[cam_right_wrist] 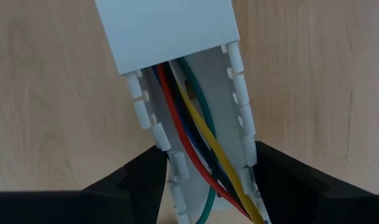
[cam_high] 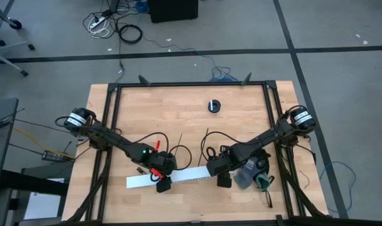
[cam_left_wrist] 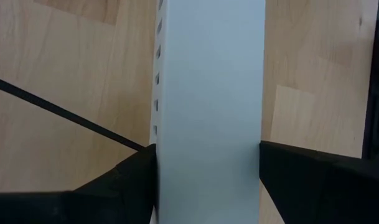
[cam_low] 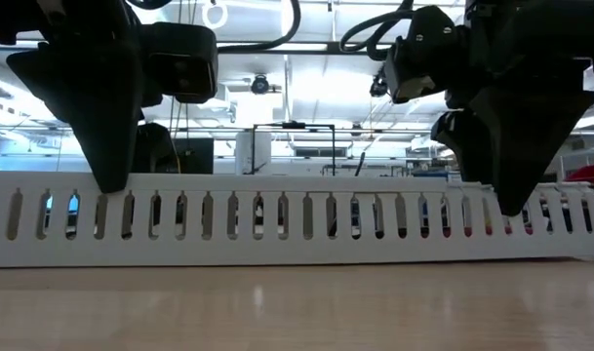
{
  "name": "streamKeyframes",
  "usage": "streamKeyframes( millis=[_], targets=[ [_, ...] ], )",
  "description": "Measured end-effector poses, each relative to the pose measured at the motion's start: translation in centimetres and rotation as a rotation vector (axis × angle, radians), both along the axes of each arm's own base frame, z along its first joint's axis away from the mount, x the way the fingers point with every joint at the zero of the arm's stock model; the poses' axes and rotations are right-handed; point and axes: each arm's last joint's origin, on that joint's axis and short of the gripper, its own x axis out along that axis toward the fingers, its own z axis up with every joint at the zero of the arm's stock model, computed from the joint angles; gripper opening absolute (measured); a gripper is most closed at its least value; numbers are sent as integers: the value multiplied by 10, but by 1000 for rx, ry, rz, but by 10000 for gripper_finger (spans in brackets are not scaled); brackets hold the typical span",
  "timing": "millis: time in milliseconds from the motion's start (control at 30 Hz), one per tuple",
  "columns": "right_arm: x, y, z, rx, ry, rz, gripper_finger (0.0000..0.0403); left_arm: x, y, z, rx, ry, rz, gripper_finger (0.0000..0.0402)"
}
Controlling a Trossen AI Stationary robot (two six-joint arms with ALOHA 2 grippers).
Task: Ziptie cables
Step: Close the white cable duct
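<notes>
Both arms clamped on the channel
Left fingers (cam_left_wrist: 133, 180) pinch the white channel (cam_left_wrist: 211, 93); right fingers (cam_right_wrist: 139, 180) pinch its open end, cables (cam_right_wrist: 195, 143) running between them.

Bright overhead light, perhaps backlit foreground.

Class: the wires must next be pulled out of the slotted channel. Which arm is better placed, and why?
Probably the right. Its gripper straddles the white slotted plastic channel at the uncovered end, where the coloured wires lie exposed. The left gripper straddles the covered stretch, no wires visible.
</notes>
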Motion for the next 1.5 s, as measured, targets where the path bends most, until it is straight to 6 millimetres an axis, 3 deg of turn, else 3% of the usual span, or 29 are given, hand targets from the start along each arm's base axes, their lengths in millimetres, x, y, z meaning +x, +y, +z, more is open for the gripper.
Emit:
streamKeyframes(
  millis=[200, 433, 733, 967, 1267, 1500],
  targets=[
    [-3, -1, 0, 64, 69, -19, 228, 0, 2, 0, 15, 14, 19, 241],
    [-6, 10, 6, 183, 121, -39, 278, 1, 2, 1, 17, -4, 11, 242],
    [-4, 17, 15, 166, 84, -52, 354, -1, 2, 0, 18, 17, 15, 242],
    [0, 22, 12, 78, 1, -2, 386, -1, 2, 0, 14, 15, 21, 241],
    [9, 23, -5, 32, -13, 38, 378, 0, 2, 0, 4, 3, 29, 241],
    [8, 24, -7, 7, -13, 37, 339, 0, 1, 0, 3, 3, 26, 241]
  ],
)
